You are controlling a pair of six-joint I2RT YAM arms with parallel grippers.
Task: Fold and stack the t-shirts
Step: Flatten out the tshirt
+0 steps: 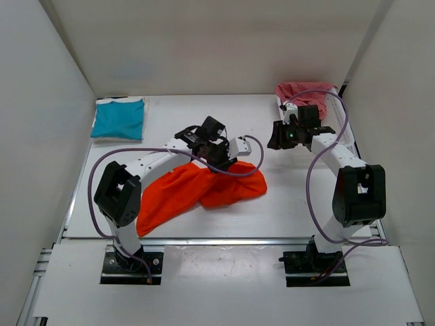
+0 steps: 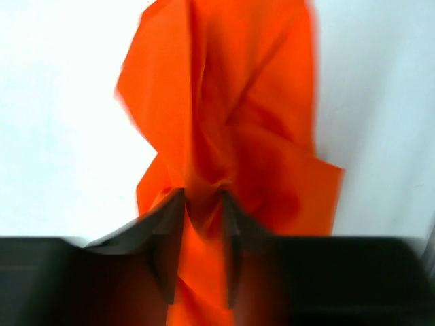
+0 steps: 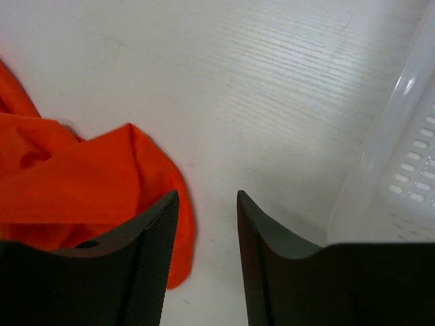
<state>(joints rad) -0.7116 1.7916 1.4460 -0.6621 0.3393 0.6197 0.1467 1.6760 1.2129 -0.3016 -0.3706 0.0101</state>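
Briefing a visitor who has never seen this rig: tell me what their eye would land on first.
The bright orange t-shirt lying crumpled mid-table grabs attention first, with the left gripper letting go of a bunched fold of it. Next come the folded teal-blue t-shirt at the far left corner and the pinkish-red t-shirt heaped at the far right, while the right gripper hovers open beside the white basket.

I run this from afar, and it looks like a robotics lab cell: plain white panels (image 1: pixel 204 47) box in a white table (image 1: pixel 285 217), aluminium rails (image 1: pixel 224 240) framing its near edge.
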